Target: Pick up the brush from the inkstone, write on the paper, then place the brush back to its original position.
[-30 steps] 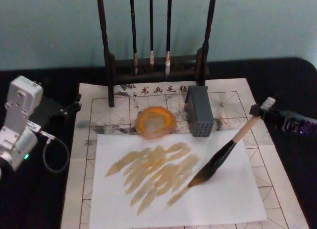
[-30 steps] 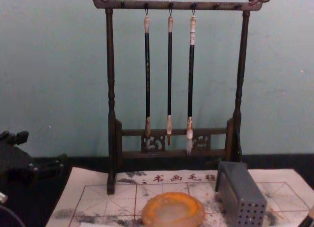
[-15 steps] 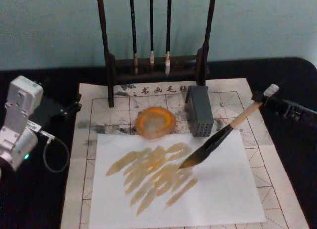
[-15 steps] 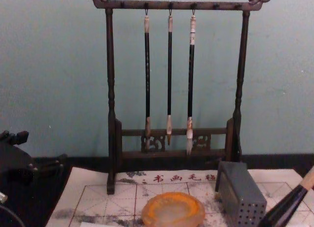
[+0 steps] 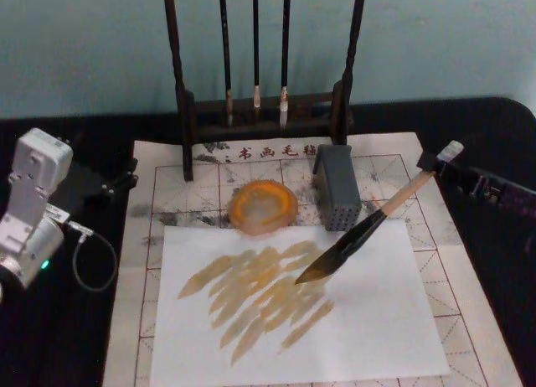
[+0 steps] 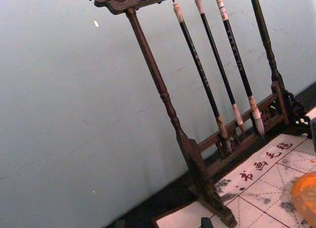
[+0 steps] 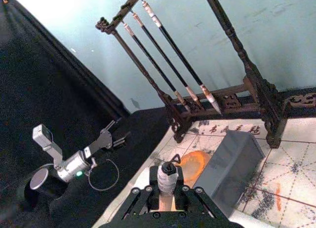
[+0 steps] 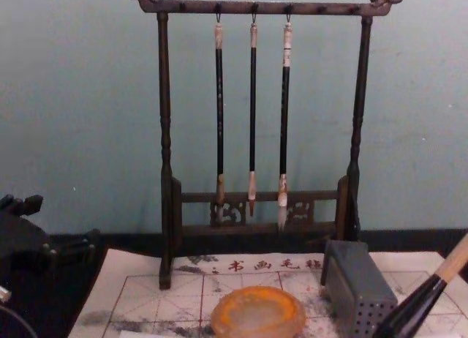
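One brush (image 5: 360, 236) nearer one inkstone (image 5: 263, 206)

The brush (image 5: 368, 228) has a tan handle, a whitish end and black bristles. The dish (image 5: 263, 205) is orange-amber with a paler centre. The paper (image 5: 167, 186) is off-white with thin red grid lines, grey smudges and a row of printed characters. A white sheet (image 5: 377, 320) on it carries yellowish-tan strokes. The block (image 5: 335, 182) is grey, dotted with holes.
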